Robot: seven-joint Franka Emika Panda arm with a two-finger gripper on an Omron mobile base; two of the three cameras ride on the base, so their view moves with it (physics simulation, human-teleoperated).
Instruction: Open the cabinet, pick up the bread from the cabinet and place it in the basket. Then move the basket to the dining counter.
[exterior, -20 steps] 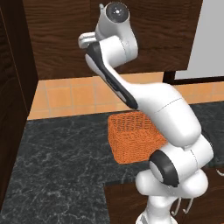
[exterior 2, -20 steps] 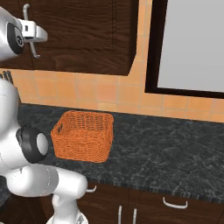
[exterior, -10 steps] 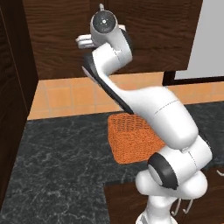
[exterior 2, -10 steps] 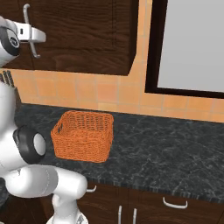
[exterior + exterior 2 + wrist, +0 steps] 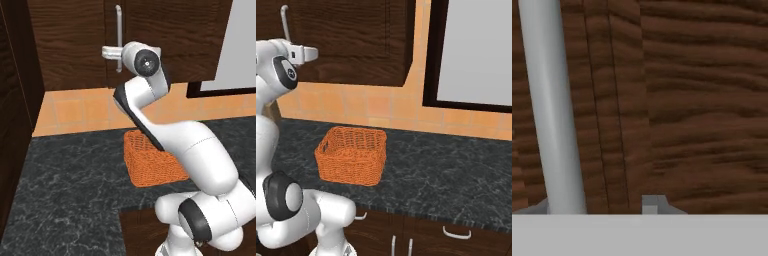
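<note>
Rendered kitchen: dark wood wall cabinet (image 5: 75,45), black marbled counter (image 5: 446,175), orange tiled backsplash (image 5: 371,107).

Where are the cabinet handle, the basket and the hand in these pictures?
cabinet handle (image 5: 549,110): hand view, middle of the silver bar.
basket (image 5: 351,162): right base view, front woven wall.
hand (image 5: 111,52): left base view, white body beside the handle; its fingertips are not clear there.

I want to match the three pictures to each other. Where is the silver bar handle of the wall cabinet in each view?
Left base view: the handle stands upright at top centre, on the closed cabinet, with the gripper at its lower part.
Right base view: it is at the top left corner, above the arm.
Hand view: it is the pale bar on the left.
Shared landmark: the door seam beside the handle.
</note>
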